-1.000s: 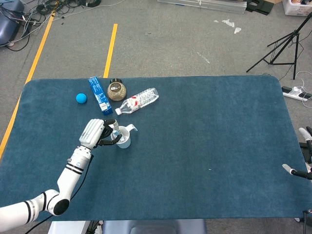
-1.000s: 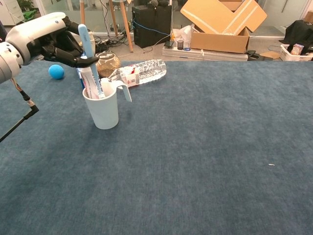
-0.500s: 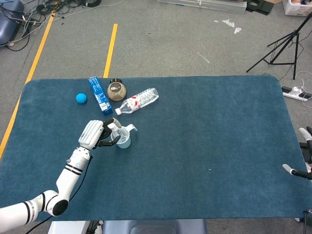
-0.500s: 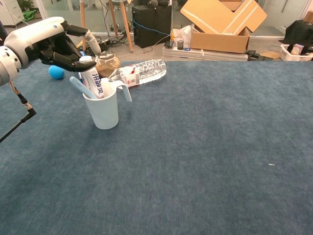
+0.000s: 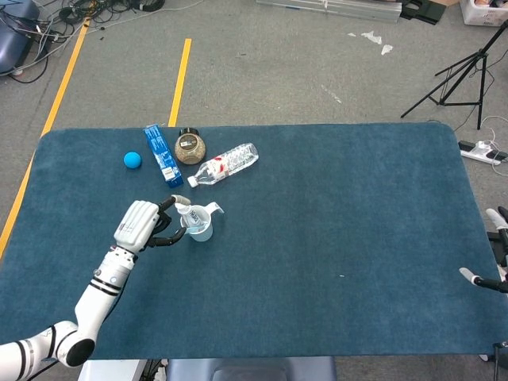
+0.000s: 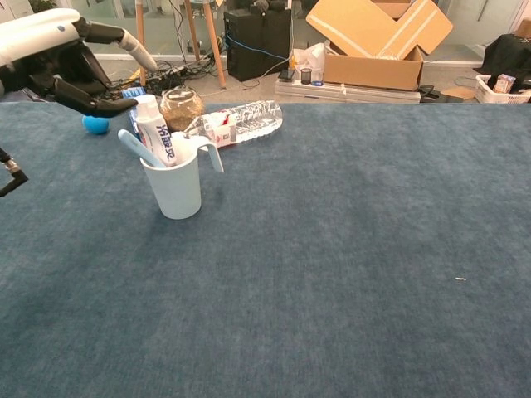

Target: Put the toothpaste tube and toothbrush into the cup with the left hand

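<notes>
A pale blue cup (image 6: 174,187) with a handle stands upright on the blue table cloth, seen from above as the cup (image 5: 201,225). A white toothpaste tube (image 6: 154,133) stands in it, cap up. A light blue toothbrush (image 6: 136,149) leans out over the cup's left rim. My left hand (image 6: 60,63) hovers up and to the left of the cup, apart from it, fingers half curled and empty; from the head camera the left hand (image 5: 142,224) sits just left of the cup. Only spread fingertips of my right hand (image 5: 494,248) show at the table's right edge.
Behind the cup lie a clear water bottle (image 6: 241,122), a round jar (image 6: 182,106), a blue box (image 5: 163,165) and a blue ball (image 6: 95,125). The table cloth (image 5: 333,238) stretches wide to the right. A tripod (image 5: 464,71) stands on the floor beyond.
My left hand let go of the toothbrush, which dropped from upright to leaning in the cup. The hand then pulled back left and away from the cup.
</notes>
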You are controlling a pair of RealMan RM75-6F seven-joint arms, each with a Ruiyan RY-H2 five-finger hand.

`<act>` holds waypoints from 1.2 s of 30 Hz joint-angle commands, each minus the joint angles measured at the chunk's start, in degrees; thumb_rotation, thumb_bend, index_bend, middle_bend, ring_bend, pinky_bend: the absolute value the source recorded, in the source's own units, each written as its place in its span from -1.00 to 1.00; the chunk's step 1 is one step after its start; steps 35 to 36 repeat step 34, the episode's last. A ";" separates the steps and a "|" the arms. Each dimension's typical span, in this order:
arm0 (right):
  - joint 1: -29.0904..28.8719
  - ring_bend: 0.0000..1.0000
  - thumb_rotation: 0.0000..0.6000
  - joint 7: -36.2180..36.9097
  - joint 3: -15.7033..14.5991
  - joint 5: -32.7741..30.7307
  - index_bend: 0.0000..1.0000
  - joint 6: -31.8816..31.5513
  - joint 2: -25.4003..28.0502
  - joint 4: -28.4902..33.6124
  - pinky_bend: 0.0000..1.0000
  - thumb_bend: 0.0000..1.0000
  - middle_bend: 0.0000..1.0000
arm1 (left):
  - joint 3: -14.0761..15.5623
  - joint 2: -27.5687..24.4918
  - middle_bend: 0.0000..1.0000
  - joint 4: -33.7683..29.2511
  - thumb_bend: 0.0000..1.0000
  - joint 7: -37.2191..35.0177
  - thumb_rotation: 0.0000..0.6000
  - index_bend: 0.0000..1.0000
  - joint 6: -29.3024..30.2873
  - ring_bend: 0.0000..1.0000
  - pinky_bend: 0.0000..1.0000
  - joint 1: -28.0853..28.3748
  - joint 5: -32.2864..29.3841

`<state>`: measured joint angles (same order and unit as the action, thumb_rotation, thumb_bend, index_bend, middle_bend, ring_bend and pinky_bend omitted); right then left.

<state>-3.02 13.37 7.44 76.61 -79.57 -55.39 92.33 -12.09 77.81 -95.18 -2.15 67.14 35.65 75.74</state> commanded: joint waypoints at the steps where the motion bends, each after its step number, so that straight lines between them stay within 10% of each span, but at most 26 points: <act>1: -0.04 -1.00 1.00 -0.53 -0.06 -0.04 -1.00 0.02 -0.16 0.09 0.20 -1.00 -1.00 | 2.20 -6.52 0.99 -8.05 -0.39 10.16 1.00 -0.59 2.46 0.93 1.00 -3.00 -0.94; 7: -0.18 -1.00 1.00 -2.17 -0.22 -0.20 -1.00 0.16 -0.51 0.38 0.20 -1.00 -1.00 | 4.69 -11.97 0.34 -15.55 -0.39 22.94 1.00 -0.72 6.43 0.35 0.73 -7.03 -5.73; 15: -0.53 -1.00 1.00 -4.96 -0.37 -0.53 -1.00 0.40 -1.27 0.75 0.20 -1.00 -1.00 | 9.34 -17.21 -0.59 -20.94 -0.39 31.86 1.00 -0.71 8.33 -0.53 -0.24 -11.30 -11.04; 36: -2.11 -1.00 1.00 -12.67 -0.42 -3.00 -1.00 2.42 -3.72 1.00 0.19 -1.00 -1.00 | 12.27 -10.40 -0.73 -7.76 -0.39 23.48 1.00 -0.58 18.69 -0.69 -0.43 -22.18 -4.12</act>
